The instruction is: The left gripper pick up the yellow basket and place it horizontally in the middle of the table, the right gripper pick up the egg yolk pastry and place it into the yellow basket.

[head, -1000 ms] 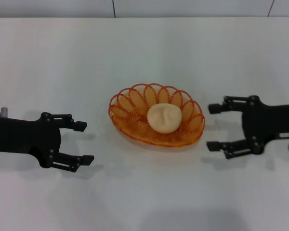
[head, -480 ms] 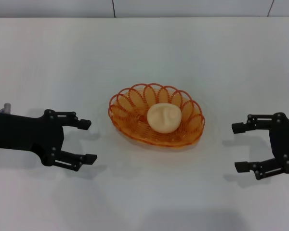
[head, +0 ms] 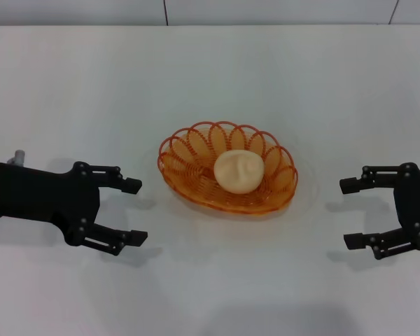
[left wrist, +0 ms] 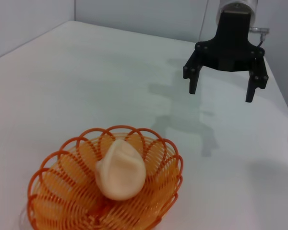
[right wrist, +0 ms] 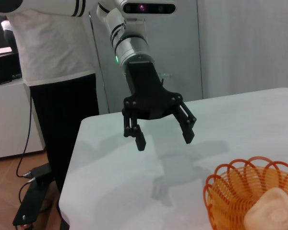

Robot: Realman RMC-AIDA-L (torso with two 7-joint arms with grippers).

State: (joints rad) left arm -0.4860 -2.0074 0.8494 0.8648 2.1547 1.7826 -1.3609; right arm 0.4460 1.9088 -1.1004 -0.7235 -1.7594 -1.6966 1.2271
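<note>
Orange-yellow basket (head: 227,167) sits mid-table (head: 210,77), long axis running 10-to-4 o'clock, egg yolk pastry (head: 239,171) inside it. Left gripper (head: 134,211) at basket's 8 o'clock, right gripper (head: 348,213) at 4; both spread wide, holding nothing, clear of the basket.

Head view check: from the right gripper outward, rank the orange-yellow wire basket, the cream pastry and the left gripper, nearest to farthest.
From the open right gripper at the table's right edge:
1. The oval orange-yellow woven-wire basket, mid-table; its right rim is closest.
2. The round cream-yellow egg yolk pastry, lying inside that basket, near its centre.
3. The black two-fingered left gripper, open, beyond the basket on the left side.
</note>
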